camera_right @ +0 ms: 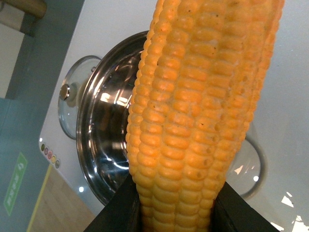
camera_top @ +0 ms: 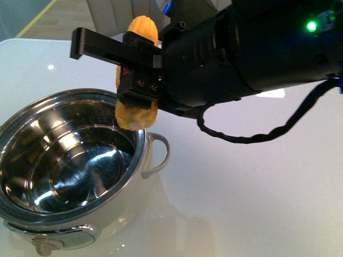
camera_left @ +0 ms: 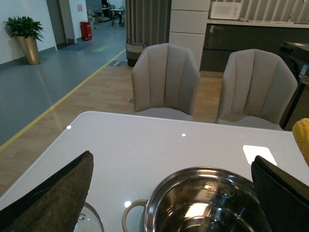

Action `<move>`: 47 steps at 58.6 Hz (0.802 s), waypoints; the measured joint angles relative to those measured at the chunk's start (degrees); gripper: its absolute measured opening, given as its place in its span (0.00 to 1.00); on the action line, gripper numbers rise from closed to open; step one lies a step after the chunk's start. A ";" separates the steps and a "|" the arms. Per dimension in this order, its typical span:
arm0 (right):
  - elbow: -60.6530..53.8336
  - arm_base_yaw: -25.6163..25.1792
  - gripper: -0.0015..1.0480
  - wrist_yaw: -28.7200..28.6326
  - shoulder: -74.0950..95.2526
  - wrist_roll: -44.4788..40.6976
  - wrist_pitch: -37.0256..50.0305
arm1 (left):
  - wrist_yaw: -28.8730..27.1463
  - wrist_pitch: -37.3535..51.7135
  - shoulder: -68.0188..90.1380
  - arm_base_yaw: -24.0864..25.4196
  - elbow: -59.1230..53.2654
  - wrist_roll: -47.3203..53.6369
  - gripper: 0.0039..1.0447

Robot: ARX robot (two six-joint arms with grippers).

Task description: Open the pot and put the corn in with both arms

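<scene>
The corn cob (camera_top: 137,115) hangs upright over the rim of the open pot (camera_top: 75,218), clamped in the right gripper (camera_top: 134,69) — glass lid (camera_right: 72,104) off beside it, left gripper (camera_left: 171,159) spread wide, empty — so lowering and release look next.

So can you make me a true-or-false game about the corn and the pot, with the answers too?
1. The right fingers are holding the corn. True.
2. The corn is lying inside the pot. False: it hangs in the air over the pot's rim.
3. The pot has its lid on. False: the pot is open, and the glass lid lies on the table beside it.
4. The pot is shiny inside with no food in it. True.
5. The left fingers are squeezing something. False: they are spread wide with nothing between them.
</scene>
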 joint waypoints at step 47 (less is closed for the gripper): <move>6.95 0.55 0.22 -5.03 10.53 18.62 7.21 | 0.00 0.00 0.00 0.00 0.00 0.02 0.93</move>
